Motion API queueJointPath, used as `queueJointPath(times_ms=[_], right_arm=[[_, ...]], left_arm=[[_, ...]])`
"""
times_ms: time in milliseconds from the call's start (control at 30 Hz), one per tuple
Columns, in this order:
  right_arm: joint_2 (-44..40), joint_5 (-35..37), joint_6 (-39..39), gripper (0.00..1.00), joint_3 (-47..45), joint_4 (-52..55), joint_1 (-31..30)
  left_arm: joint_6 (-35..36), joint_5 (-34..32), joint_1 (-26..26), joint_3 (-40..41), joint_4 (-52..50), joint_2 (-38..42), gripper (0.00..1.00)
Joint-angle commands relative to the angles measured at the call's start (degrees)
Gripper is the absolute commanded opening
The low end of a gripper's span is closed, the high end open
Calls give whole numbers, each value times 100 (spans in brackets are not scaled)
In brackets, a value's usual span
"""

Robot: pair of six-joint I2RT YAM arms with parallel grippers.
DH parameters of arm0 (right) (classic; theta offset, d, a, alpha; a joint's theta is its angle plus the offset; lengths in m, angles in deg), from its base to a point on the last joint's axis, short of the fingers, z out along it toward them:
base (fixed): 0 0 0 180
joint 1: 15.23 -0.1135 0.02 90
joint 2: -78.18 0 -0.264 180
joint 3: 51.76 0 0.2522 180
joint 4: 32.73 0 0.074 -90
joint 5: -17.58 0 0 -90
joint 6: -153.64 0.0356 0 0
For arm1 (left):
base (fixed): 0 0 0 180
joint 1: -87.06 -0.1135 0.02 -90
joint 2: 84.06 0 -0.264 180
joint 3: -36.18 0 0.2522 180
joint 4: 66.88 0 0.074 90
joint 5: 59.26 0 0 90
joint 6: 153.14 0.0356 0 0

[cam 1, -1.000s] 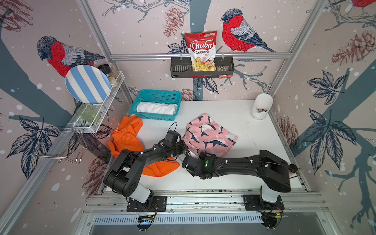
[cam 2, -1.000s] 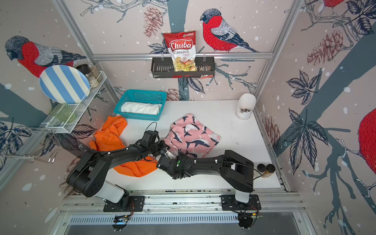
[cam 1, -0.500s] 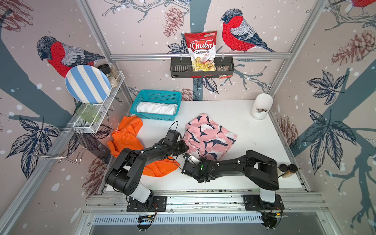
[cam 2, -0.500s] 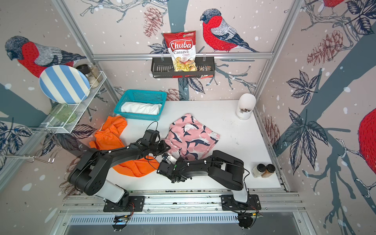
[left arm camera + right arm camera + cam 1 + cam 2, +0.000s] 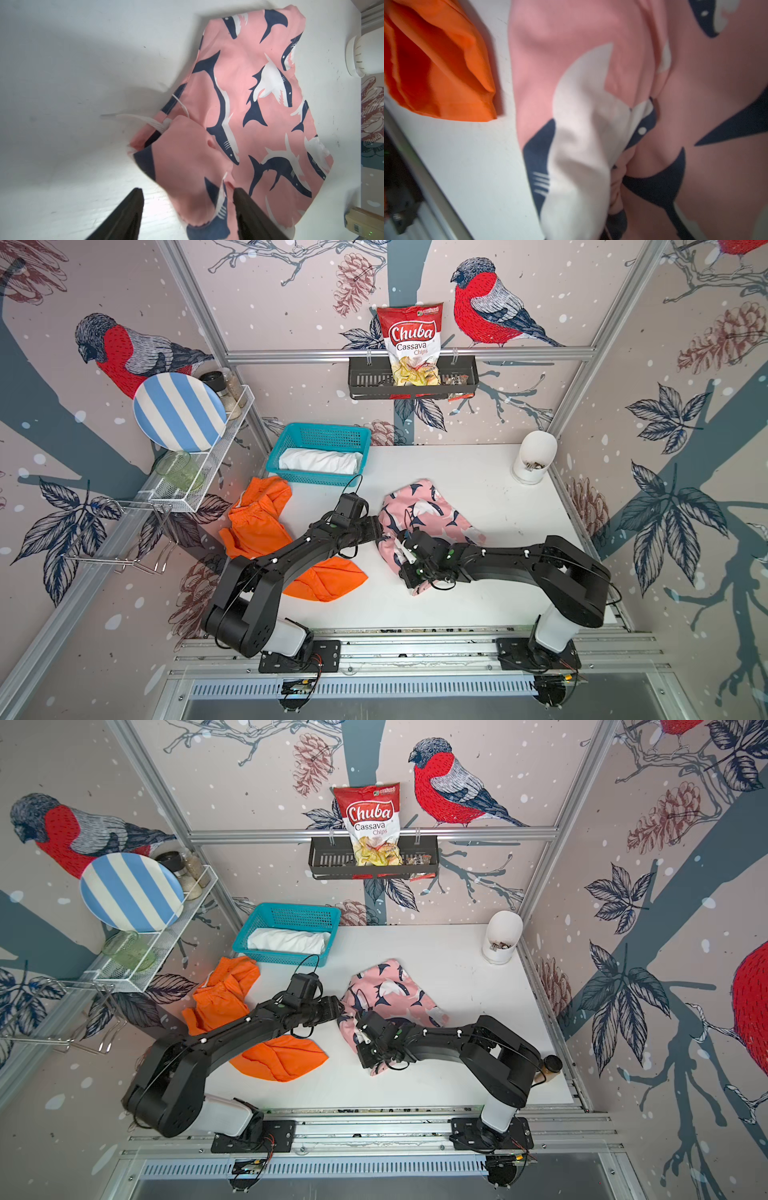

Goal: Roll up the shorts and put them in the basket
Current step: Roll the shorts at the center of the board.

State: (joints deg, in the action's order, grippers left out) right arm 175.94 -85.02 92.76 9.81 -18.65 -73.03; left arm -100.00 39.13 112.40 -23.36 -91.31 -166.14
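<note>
My left pincer [image 5: 187, 190] stands apart. Its two dark fingers [image 5: 128, 209] are spread either side of a loose corner of the soft pink fabric shorts printed with navy and white sharks [image 5: 259, 124]. The cloth brushes one finger, and the bare white tabletop [image 5: 62, 83] shows beside the other. The rest of that pair spreads out ahead of the fingertips, with a white drawstring [image 5: 141, 119] trailing from it.

My right pincer [image 5: 409, 570], close beside the left one, is closed together on a bunched fold of the same pink pair (its fingers are buried under cloth in the wrist view, so I cannot tell how deep the bite goes).

Behind my left pincer, partly under that arm, lie the crumpled bright orange fabric shorts [image 5: 257, 526]. Off to that pincer's side, well apart from it, the plain white shorts [image 5: 320, 461] lie as a long bundle inside the teal plastic mesh basket [image 5: 320, 432].
</note>
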Motion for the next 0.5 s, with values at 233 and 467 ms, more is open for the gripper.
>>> queueJointPath(times_ms=[233,467], right_arm=[[460,-2959,1460,3,-1011,-2514,1178],[540,-2974,1387,9,-1134,-2249,1433]], left_arm=[[186,-3,356,-313,-381,-232,72],[470,-530,421,-930,-580,-1259,70]])
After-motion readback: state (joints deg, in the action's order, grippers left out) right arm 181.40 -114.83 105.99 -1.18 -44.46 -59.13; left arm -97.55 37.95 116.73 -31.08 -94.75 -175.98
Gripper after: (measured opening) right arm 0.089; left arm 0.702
